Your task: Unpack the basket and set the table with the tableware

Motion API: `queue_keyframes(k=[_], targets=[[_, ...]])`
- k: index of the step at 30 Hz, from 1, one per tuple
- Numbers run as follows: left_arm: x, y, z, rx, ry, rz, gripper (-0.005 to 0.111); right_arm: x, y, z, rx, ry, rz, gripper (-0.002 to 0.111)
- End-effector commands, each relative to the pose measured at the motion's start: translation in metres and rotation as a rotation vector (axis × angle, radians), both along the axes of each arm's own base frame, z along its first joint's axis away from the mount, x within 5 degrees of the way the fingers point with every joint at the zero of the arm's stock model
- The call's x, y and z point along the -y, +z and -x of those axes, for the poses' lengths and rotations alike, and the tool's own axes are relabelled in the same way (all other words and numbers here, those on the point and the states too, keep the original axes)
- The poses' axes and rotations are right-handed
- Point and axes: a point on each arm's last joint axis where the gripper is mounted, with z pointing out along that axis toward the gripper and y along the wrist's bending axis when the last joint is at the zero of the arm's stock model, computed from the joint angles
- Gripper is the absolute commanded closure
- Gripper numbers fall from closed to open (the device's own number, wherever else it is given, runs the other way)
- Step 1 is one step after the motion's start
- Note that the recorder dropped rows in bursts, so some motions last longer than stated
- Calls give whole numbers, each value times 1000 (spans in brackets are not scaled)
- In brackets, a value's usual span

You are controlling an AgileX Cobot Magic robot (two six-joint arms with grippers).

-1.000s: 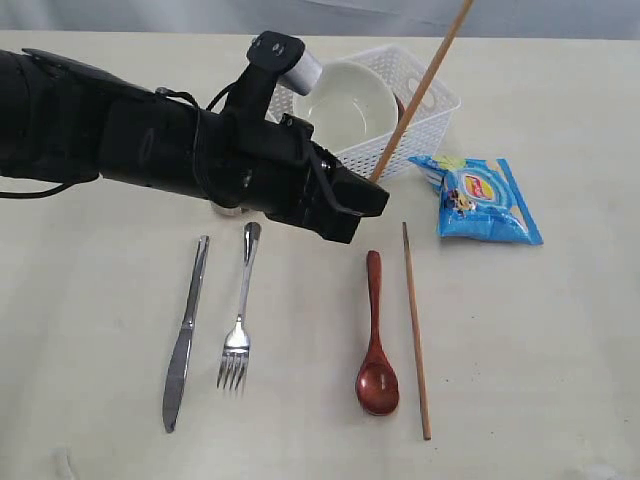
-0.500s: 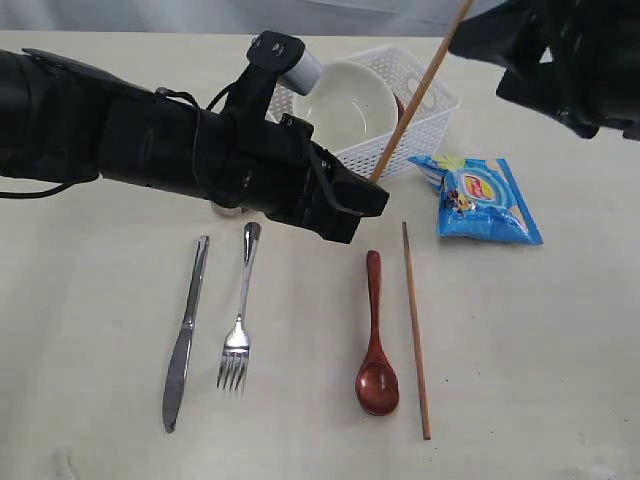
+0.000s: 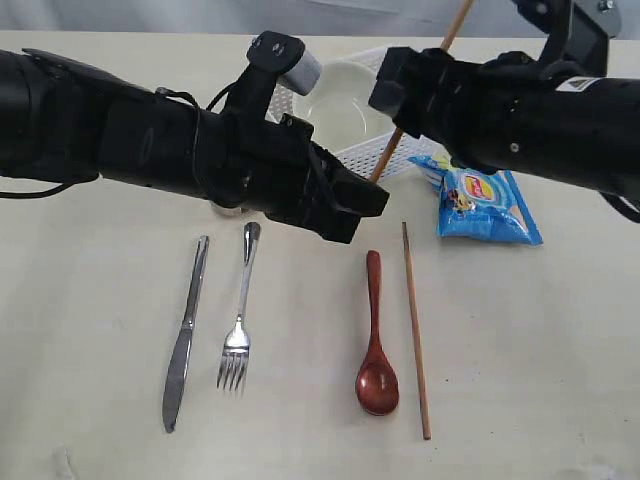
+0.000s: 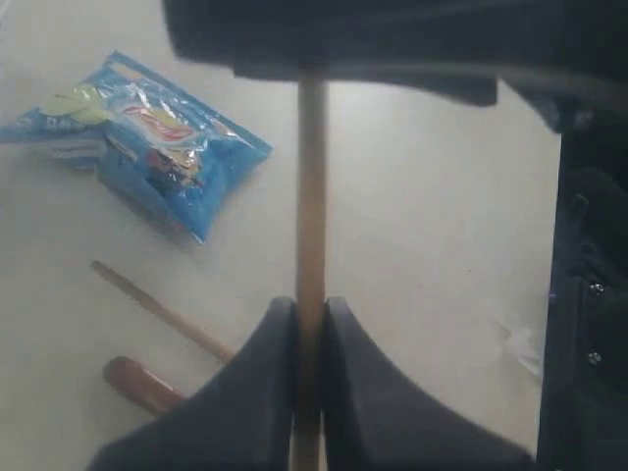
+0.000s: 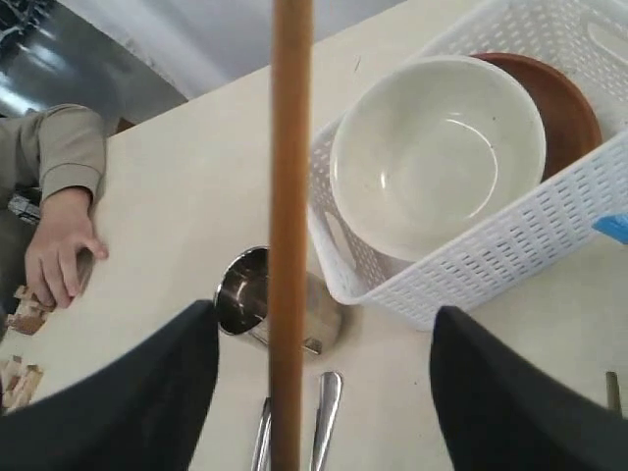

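Note:
My left gripper (image 3: 368,200) (image 4: 310,319) is shut on the lower end of a wooden chopstick (image 3: 457,22) (image 4: 311,186), which slants up over the white basket (image 3: 352,156). My right gripper (image 3: 398,92) (image 5: 319,339) is open, its fingers on either side of that chopstick (image 5: 290,177) without touching it. The cream bowl (image 3: 338,105) (image 5: 437,157) and brown plate (image 5: 564,98) sit in the basket (image 5: 510,245). On the table (image 3: 540,360) lie the knife (image 3: 185,340), fork (image 3: 240,320), wooden spoon (image 3: 375,340) and a second chopstick (image 3: 414,330). The steel cup (image 5: 245,294) stands beside the basket.
A blue chip bag (image 3: 485,200) (image 4: 147,147) lies on the table right of the basket. A person's hand (image 5: 59,245) rests at the table's far edge in the right wrist view. Both black arms meet at the raised chopstick.
My right arm has swung in from the upper right and down, bringing its open fingers around the raised chopstick. The left arm and the chopstick have not moved.

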Motion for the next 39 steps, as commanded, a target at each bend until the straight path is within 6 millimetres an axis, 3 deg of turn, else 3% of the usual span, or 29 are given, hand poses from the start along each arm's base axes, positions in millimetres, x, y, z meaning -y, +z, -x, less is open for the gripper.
queue_keyframes(k=[1, 6, 9, 12, 14, 19, 20, 23, 26, 31, 39], targets=[[1, 1, 2, -2, -2, 10, 107, -2, -8, -4, -16, -21, 11, 67], [1, 1, 2, -32, 14, 20, 104, -2, -8, -4, -17, -25, 7, 108], [1, 1, 2, -33, 14, 21, 86, -2, -8, -4, -16, -26, 7, 109], [1, 1, 2, -33, 15, 22, 48, 3, -4, -9, 64, -35, 66, 109], [0, 5, 2, -31, 21, 30, 37, 14, 4, -21, 48, -28, 76, 109], [-15, 22, 5, 15, 23, -15, 43, 52, 15, -45, -173, 85, 98, 109], [-23, 29, 4, 23, 52, -14, 45, 64, 11, -48, -285, 99, 135, 109], [-43, 44, 1, 63, 105, -15, 46, 74, -13, -46, -490, 114, 303, 109], [-57, 51, -1, 77, 141, -34, 46, 63, -34, -37, -598, 145, 390, 109], [-74, 53, -3, 66, 182, -75, 46, 28, -59, -22, -681, 226, 442, 109], [-76, 52, -2, 46, 184, -86, 46, 4, -97, -25, -745, 211, 501, 109]])
